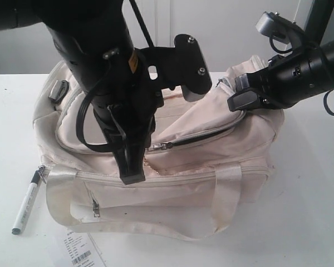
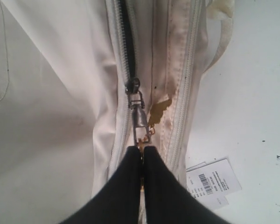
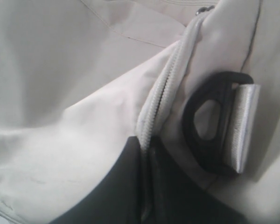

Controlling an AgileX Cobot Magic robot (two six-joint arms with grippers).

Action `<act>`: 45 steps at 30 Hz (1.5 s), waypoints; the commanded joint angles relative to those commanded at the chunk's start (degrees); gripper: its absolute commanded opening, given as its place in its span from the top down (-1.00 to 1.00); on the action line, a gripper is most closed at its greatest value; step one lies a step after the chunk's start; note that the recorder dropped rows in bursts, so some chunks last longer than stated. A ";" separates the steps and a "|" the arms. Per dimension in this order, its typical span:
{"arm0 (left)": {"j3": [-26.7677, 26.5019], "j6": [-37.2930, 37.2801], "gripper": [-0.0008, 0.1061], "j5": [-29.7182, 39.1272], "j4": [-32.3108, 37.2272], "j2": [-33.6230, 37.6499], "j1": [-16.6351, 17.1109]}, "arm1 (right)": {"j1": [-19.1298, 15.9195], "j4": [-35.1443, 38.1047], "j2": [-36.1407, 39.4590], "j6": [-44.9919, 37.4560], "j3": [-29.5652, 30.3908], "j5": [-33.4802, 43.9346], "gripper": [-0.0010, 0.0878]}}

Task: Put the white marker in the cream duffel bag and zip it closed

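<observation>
Two grippers engaged | left gripper [image 2: 142, 151] pinching zipper pull [image 2: 139, 116] | right gripper [image 3: 147, 149] clamping cream duffel bag [image 1: 211, 133] edge | white marker [image 1: 25, 203] on table [image 1: 312, 222]

white marker [image 1: 26, 201]: slim, black-capped, lying flat outside the bag, just beside its 8 o'clock corner | cream duffel bag [image 1: 178, 189]: slumped, top zipper part open, dark gap running toward 2 o'clock

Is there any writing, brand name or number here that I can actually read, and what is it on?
Nothing here reads clearly.
Paper tag: a barcode and lines of print, too small to read.
Marker: dark marks along its barrel, too blurred to read.
Yellow sticker on the left arm: too small to read.
Bag: no brand or label shows.
</observation>
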 joint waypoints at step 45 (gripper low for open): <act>0.00 0.00 0.99 4.24 1.78 -0.02 0.00 | 0.00 1.02 0.00 0.00 0.00 -0.59 0.98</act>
